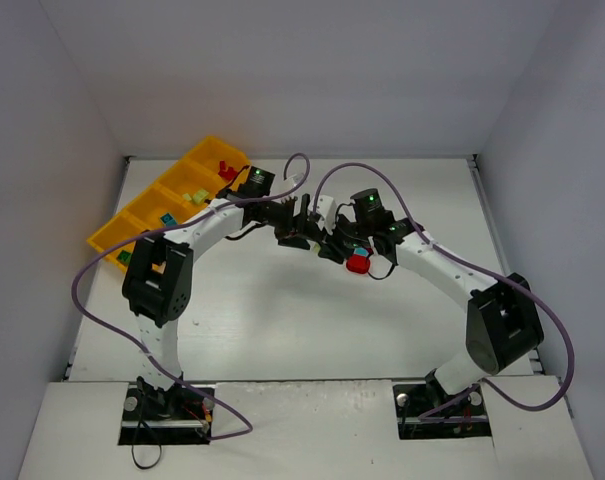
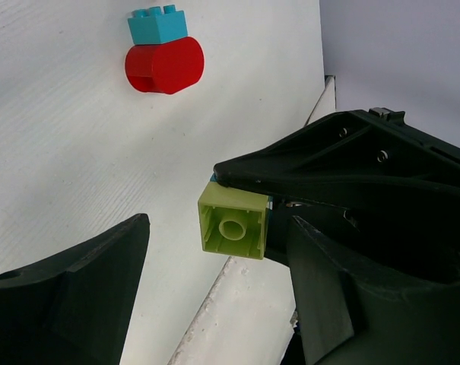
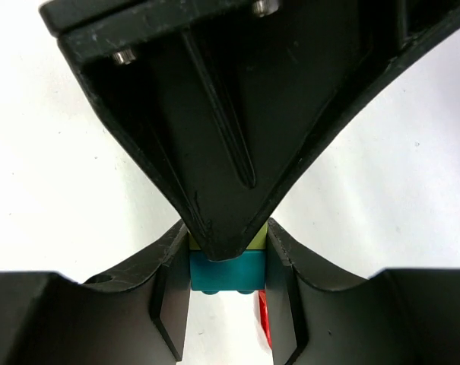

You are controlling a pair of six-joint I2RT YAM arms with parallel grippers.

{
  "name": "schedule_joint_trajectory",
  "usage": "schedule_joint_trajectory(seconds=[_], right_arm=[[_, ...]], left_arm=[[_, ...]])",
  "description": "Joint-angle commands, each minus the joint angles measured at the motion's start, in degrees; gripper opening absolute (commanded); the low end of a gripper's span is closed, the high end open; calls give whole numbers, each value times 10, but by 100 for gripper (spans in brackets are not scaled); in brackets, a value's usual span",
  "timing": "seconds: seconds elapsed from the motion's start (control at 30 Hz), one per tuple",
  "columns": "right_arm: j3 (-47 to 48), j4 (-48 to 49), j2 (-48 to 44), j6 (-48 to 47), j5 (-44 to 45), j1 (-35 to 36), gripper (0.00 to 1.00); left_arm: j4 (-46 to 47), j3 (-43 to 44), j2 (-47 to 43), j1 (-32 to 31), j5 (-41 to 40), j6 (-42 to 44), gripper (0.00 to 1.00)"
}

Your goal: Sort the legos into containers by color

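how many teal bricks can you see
3: one teal brick clamped in the right gripper with a yellow-green brick; another teal brick against the red half-round on the table; a third teal brick in the orange tray. More may be hidden.

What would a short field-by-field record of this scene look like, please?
Right gripper: shut on teal brick, with yellow-green brick stuck to it
Left gripper: open, one finger on each side of the yellow-green brick
Loose on table: red half-round brick with second teal brick attached
Containers: orange-yellow tray, far left; red bricks in its far compartment
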Motion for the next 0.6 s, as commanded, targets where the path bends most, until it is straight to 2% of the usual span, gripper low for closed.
schedule_joint_trajectory(seconds=[0.0,0.13,0.3,0.47,0.57], right_arm=[[1,27,-31,8,-20,-1,12],[2,27,-33,11,-24,-1,13],[0,27,-33,11,-22,-1,13],[0,27,-31,9,-21,-1,13],[0,27,-29,9,-21,-1,13]], left_arm=[[30,14,-18,0,20,7,66],[52,12,-17,-2,33,-5,61],[71,9,-18,-2,46,-15,44],[70,6,-16,-5,59,-14,37],[70,4,-14,-6,67,-18,26]])
